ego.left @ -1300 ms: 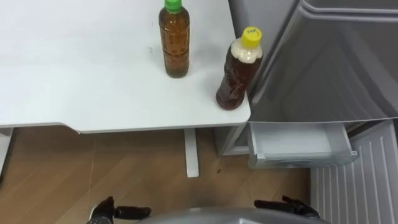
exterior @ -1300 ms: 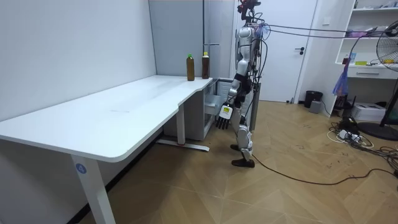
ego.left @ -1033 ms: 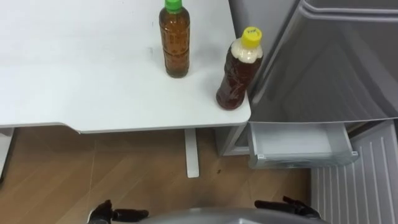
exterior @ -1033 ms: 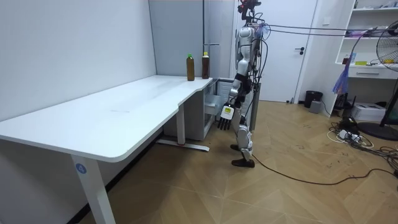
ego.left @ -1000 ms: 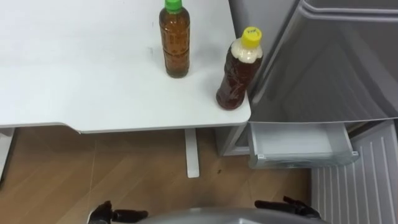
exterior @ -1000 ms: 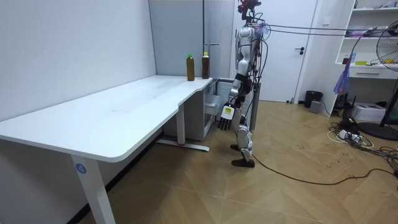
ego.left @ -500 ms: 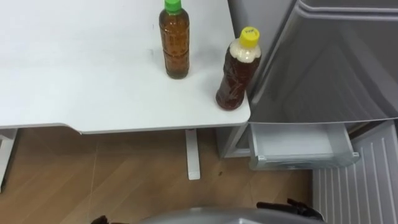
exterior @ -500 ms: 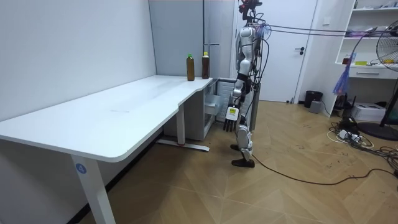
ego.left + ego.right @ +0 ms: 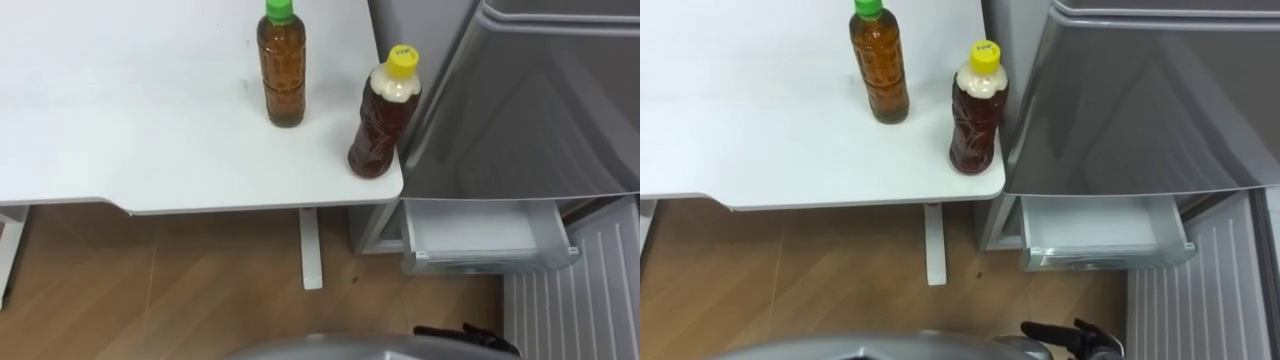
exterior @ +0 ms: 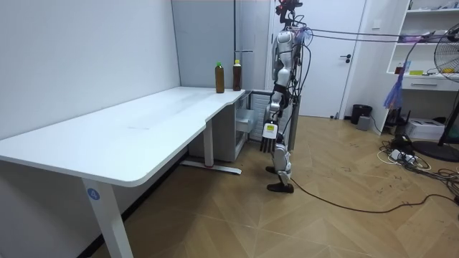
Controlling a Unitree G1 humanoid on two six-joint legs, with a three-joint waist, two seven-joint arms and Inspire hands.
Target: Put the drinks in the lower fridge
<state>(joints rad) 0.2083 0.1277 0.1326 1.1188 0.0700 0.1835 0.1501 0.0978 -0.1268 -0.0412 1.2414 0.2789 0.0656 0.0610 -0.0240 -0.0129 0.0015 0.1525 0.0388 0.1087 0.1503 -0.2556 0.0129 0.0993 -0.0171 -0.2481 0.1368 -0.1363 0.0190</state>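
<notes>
Left hand dropped to its side; right hand low, both loose, empty. Green-cap bottle, yellow-cap bottle on table, neither in fridge.

Bright, even overhead light leaves the white table nearly washed out. The green-capped bottle and yellow-capped bottle cast faint shadows. The floor beneath looks dimmer.

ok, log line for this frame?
phase: pre-grasp | green-capped bottle, yellow-capped bottle: upright on table | fridge drawer: open | right robot hand: low, open | left robot hand: at side
</notes>
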